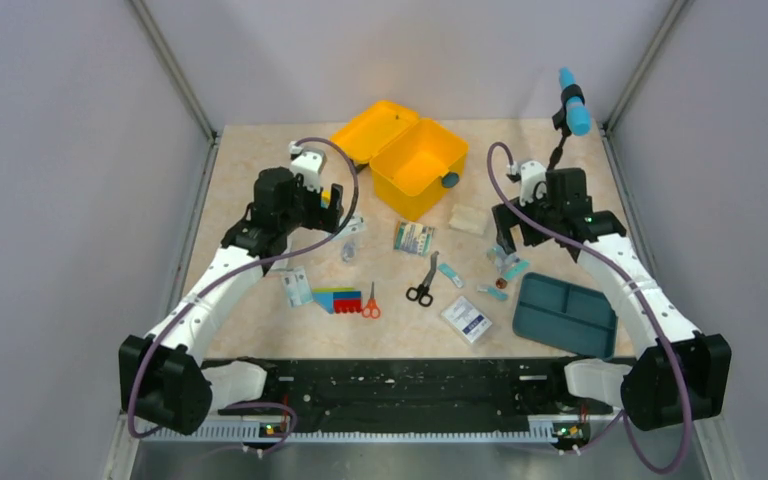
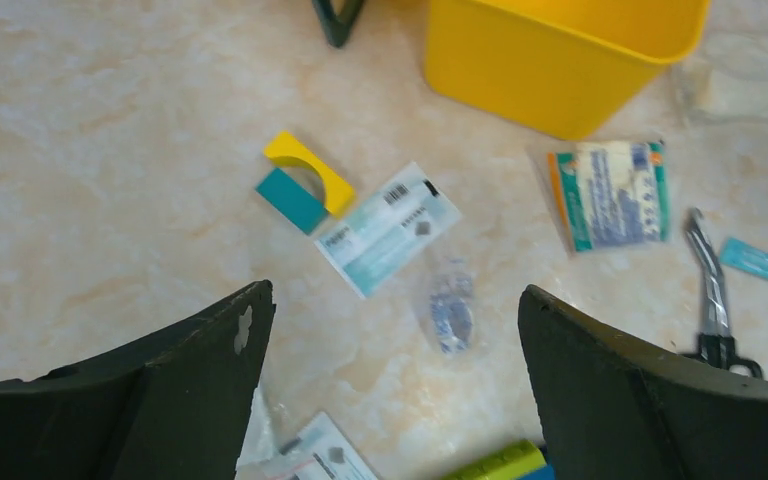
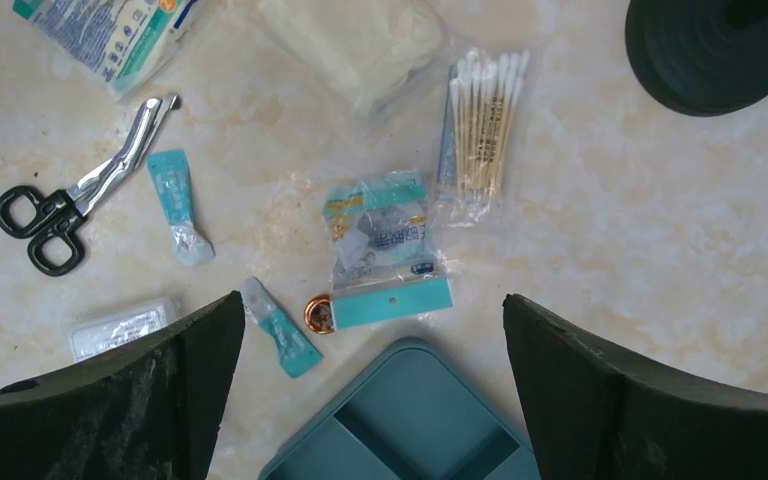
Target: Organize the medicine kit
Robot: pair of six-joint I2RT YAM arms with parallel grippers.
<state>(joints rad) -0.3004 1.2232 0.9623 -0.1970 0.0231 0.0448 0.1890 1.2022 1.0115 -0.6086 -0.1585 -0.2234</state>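
- Kit (image 1: pixel 412 160) at the far middle of the table (image 1: pixel 520 135), lid thrown back, open.
- Left gripper (image 2: pixel 395 310) left of the kit and nearer, jaws wide apart, holding nothing, over a barcoded packet (image 2: pixel 388 228).
- Right gripper (image 3: pixel 372 310) right of the kit and nearer, jaws wide apart, empty, over a sachet (image 3: pixel 385 245) beside a swab pack (image 3: pixel 480 125).
- Black scissors (image 1: pixel 422 282) on the kit's near side.
- Tray (image 1: pixel 565 314) nearer still, right of the kit.
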